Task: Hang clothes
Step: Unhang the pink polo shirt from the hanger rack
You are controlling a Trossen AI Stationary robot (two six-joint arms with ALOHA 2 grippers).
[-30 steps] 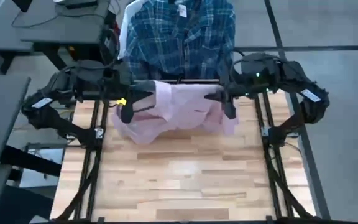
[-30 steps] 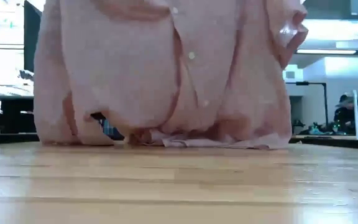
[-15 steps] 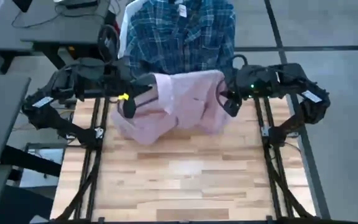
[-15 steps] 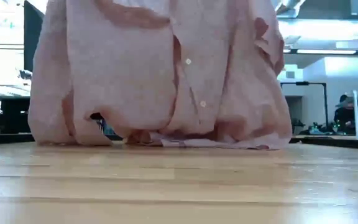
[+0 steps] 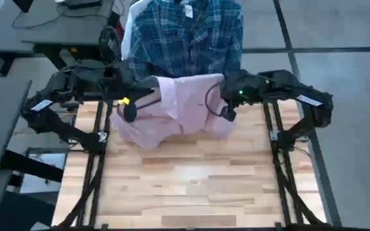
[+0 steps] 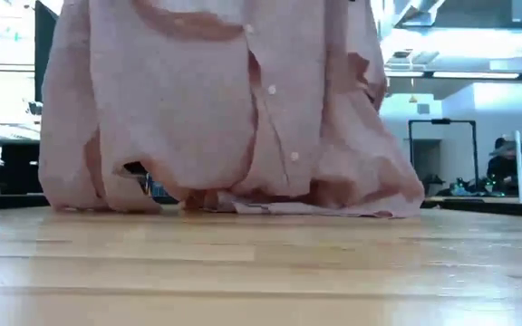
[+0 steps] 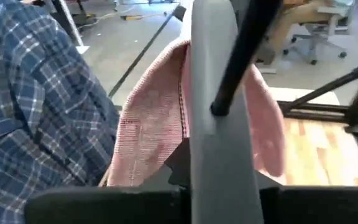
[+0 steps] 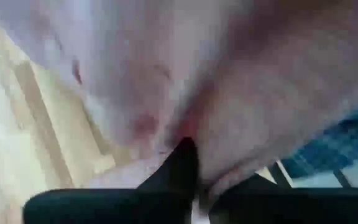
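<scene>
While both hands pinch it, the pink shirt hangs between left hand and right hand.

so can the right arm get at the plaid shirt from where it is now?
Probably not directly. The right hand is shut on the pink shirt, which drapes between it and the left hand, with the plaid shirt hanging beyond the table's far edge. It would need to release first.

Pink shirt top is cut off in low view.
</scene>
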